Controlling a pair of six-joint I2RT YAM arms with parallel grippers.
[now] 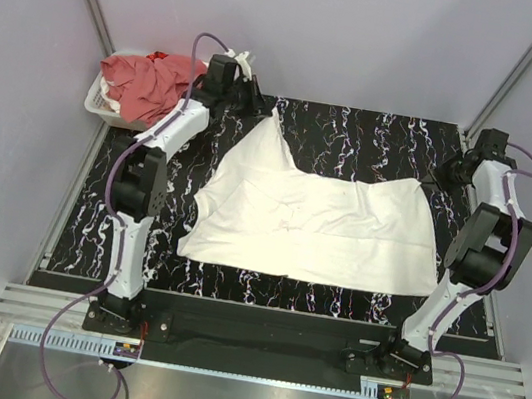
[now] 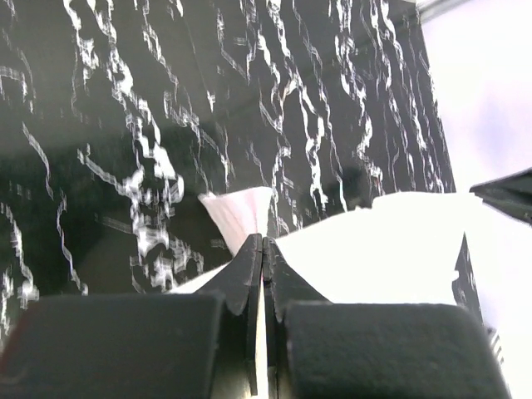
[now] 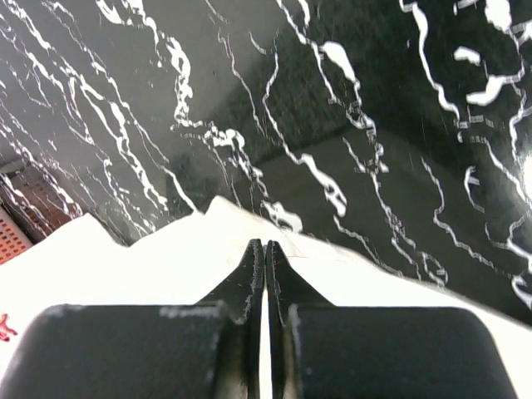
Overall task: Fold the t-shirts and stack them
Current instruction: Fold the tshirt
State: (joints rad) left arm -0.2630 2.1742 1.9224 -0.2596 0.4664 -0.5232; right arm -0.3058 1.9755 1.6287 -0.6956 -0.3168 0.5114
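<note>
Left gripper [image 2: 263,243] and right gripper [image 3: 264,245], clamped shut on the white shirt's [image 1: 313,222] far corners (red shirts [image 1: 153,80] wait), apparently start the fold; next, carry both evenly nearward.

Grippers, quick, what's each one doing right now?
The left gripper is closed, pinching a corner of the white t-shirt.
The right gripper is closed on the white t-shirt's other far corner.

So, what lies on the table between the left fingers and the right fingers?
Only bare black marbled table, as the top view shows. The far edge of the white t-shirt sags short of that line.
</note>
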